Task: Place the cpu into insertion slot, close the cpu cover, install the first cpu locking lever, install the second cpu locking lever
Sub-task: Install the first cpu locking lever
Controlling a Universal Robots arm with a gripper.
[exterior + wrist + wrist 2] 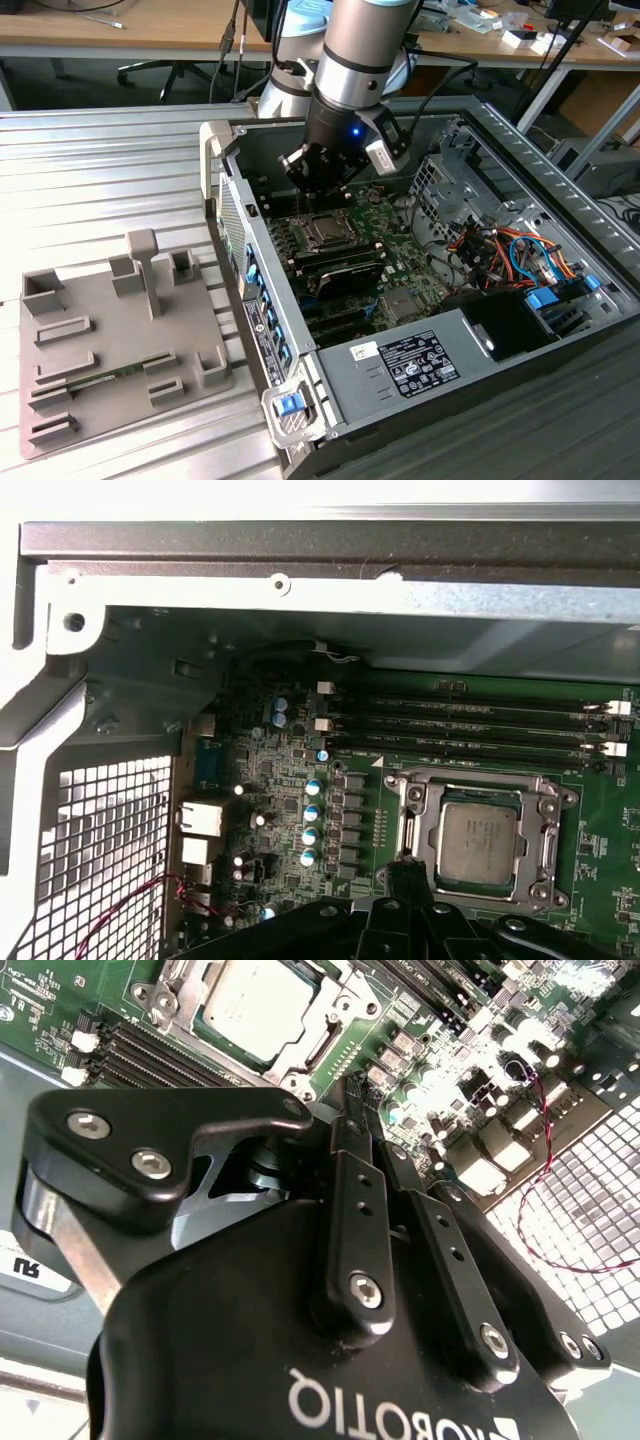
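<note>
The cpu (478, 842) lies flat in its socket on the green motherboard, its grey metal top (255, 1005) facing up. The silver cpu cover (548, 825) lies down flat around it, and the chip shows through the open middle; the cover's frame (330, 1032) also appears in the second wrist view. My gripper (352, 1092) is shut with nothing between its fingers (358, 1190). Its tip (405, 872) hovers just beside one edge of the socket. In the exterior view the gripper (320, 192) hangs inside the open computer case, right above the socket (325, 232). I cannot make out the locking levers.
Black memory slots (480, 725) run beside the socket. A perforated case wall (100, 860) with a red wire (150, 900) is close by. In the exterior view, a grey fixture plate (110, 340) lies on the left, with the power supply (420, 365) and cable bundles (510, 250) on the right.
</note>
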